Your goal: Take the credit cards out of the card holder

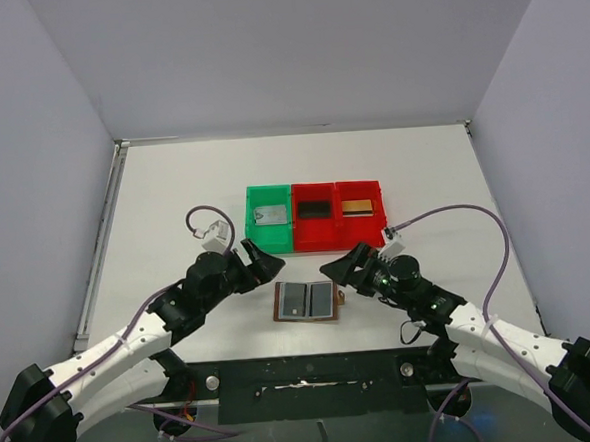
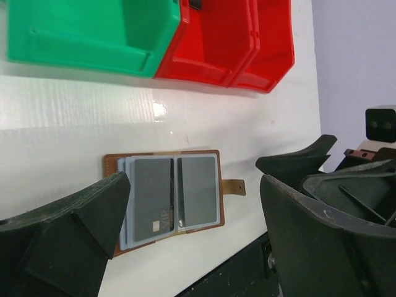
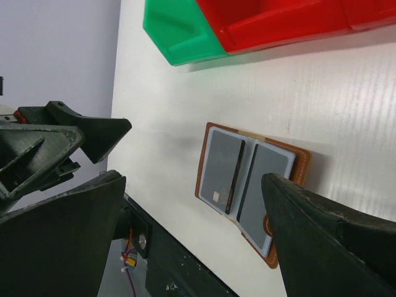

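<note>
Both tools stand released: the left gripper (image 1: 261, 261) and the right gripper (image 1: 344, 262) have their fingers spread wide, with nothing between them. The card holder (image 1: 307, 301) lies opened flat on the table (image 1: 173, 198), below and between the two sets of fingertips. It is a little nearer the arm bases than either, and neither touches it.

Its long axis runs from one gripper across to the other. Its fold crosses that line, and the small side tab (image 2: 234, 185) points toward the right gripper. A dark card (image 2: 153, 199) sits in the half on the left gripper's side, its own long axis parallel to the fold (the half on the right gripper's side looks plain grey, and I cannot tell whether it holds a card).

By my judgement the card is light, stiff and slick, and it lies flush in its sleeve with little edge to pinch. The hold therefore belongs on whatever edge or corner stands out of the sleeve mouth, with the fingertips closing across its thin faces. The holder is soft leather and also light. It is likely to slide or lift with the card unless the other gripper presses down on its bare half or its tab end.
</note>
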`<control>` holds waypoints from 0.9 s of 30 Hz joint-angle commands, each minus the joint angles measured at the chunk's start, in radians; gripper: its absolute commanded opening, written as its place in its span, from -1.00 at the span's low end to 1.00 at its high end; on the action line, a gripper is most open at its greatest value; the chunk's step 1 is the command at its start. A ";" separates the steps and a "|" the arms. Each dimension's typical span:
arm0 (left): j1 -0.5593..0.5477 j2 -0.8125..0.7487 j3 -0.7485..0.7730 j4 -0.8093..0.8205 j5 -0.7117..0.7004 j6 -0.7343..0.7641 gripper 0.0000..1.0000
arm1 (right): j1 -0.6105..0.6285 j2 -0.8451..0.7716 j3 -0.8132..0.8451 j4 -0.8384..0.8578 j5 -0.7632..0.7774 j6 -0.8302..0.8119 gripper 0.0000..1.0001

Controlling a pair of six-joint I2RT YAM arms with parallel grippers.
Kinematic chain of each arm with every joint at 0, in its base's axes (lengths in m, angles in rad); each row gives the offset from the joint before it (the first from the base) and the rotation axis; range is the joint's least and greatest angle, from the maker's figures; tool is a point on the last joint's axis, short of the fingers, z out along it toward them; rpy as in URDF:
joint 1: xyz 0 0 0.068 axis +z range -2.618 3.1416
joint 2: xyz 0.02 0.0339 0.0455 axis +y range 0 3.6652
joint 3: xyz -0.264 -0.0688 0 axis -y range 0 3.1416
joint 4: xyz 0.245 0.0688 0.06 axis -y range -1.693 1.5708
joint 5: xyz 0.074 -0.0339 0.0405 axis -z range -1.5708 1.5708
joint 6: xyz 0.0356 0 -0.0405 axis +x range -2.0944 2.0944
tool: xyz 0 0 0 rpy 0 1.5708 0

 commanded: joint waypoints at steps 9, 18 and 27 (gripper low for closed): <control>0.114 -0.100 -0.090 0.036 0.082 -0.069 0.95 | 0.002 0.291 0.252 -0.075 -0.138 -0.118 0.61; 0.123 0.020 -0.056 0.108 0.216 -0.029 0.88 | 0.015 0.404 0.263 -0.198 -0.111 -0.108 0.27; 0.108 0.181 0.008 0.171 0.319 0.011 0.53 | 0.009 0.428 0.209 -0.150 -0.141 -0.092 0.15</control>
